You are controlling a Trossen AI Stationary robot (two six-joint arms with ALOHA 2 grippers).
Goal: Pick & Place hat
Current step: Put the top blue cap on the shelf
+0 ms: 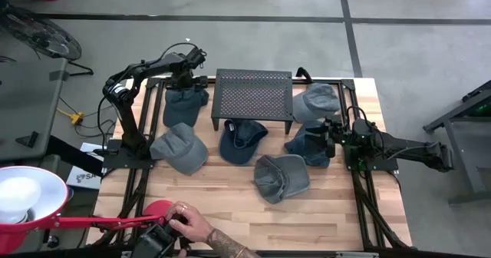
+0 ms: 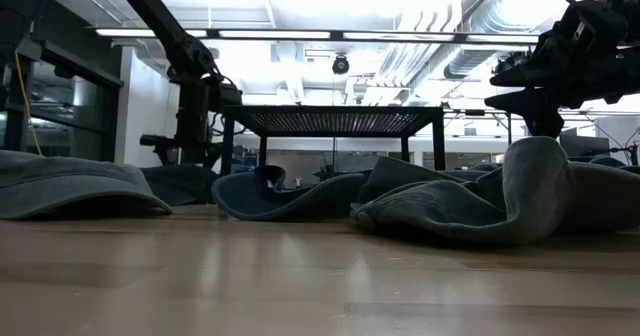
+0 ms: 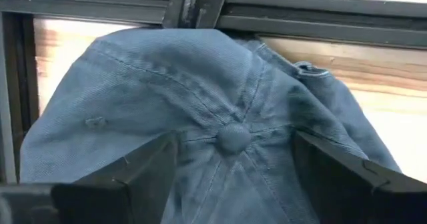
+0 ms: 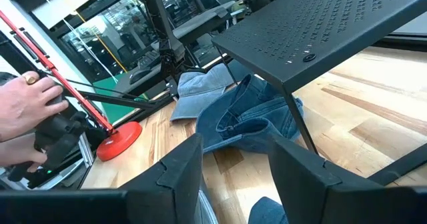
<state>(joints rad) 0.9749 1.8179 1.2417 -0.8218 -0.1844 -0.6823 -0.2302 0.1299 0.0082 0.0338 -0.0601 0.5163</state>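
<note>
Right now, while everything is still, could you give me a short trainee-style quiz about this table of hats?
1. True or false: a cap lies on top of the black perforated metal rack.
2. The left gripper is positioned over: A) a faded blue denim cap; B) a red lamp base; C) bare wood.
3. Fill in: the right gripper has its fingers ___ (open or shut).

Key: 1 false; 2 A; 3 open.
</note>
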